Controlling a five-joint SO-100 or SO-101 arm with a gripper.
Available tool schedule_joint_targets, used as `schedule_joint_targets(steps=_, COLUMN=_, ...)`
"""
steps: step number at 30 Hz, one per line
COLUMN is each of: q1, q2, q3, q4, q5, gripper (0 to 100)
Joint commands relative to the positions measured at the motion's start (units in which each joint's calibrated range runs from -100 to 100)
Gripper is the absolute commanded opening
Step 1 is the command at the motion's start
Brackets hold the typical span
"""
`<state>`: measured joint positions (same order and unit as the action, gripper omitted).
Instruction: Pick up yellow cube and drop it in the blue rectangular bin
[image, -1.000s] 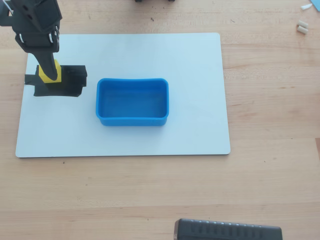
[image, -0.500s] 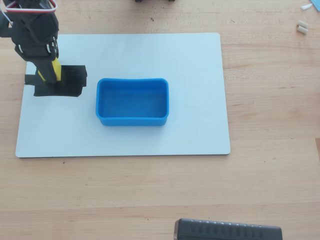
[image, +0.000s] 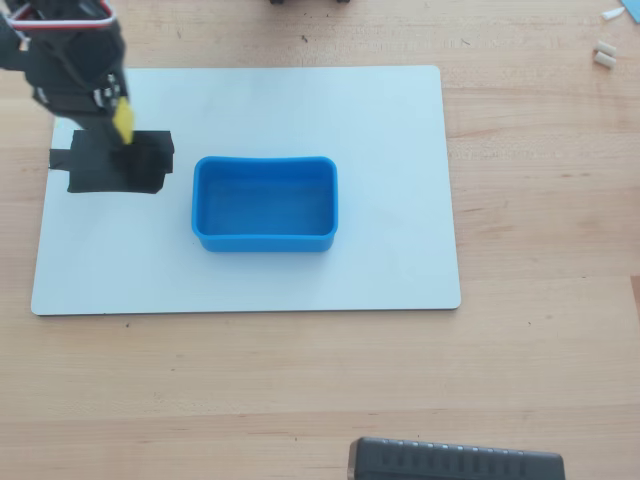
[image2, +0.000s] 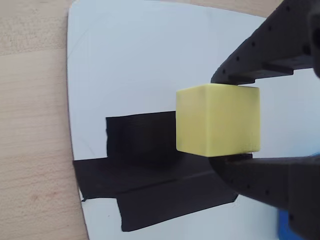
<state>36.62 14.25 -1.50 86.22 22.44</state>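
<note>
Overhead view. Wooden counter (image: 540, 380) with a white board (image: 400, 200) laid flat across the middle of the frame. The arm (image: 65, 55) comes in at the upper left corner, black, with the yellow cube (image: 123, 119) showing at its lower end. Cube sits over the black tape patch (image: 95, 170) near the board's left edge. The blue rectangular bin (image: 265, 240) stands at the board's centre, well apart from the cube, to the cube's right and a little lower in the frame. Bin interior looks bare. Small white bits (image: 604, 52) lie on the wood at upper right. A dark ridged object (image: 455, 462) pokes in at the bottom edge.

Wrist view. Cube (image2: 218, 120) fills the centre-right of the frame, pale yellow, clamped in the gripper (image2: 227, 120): one black jaw presses its top face, the other its bottom face, so the jaws are closed to the cube's width and holding it. Tape patch (image2: 145, 175) lies behind and below the cube, on the board (image2: 140, 60). Whether the cube is clear of the tape I cannot tell. A sliver of blue (image2: 286, 227) at the lower right corner.
</note>
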Motion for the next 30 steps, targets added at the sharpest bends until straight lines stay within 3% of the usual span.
schedule_joint_targets(steps=1, q1=-3.7, q2=-7.1, q3=-8.0, q4=7.3, q5=-2.9, gripper=15)
schedule_joint_targets(steps=7, q1=-11.1, q2=-14.0, q3=-7.7, q4=12.4, q5=-6.7, gripper=15)
schedule_joint_targets(steps=14, q1=-23.8, q2=-23.5, q3=-2.0, q4=11.2, q5=-12.4, gripper=15)
schedule_joint_targets(steps=21, q1=-33.7, q2=-32.3, q3=16.6, q4=-3.8, q5=-15.8, gripper=14)
schedule_joint_targets(steps=30, q1=-34.9, q2=-38.5, q3=35.6, q4=-24.4, q5=-15.5, gripper=14)
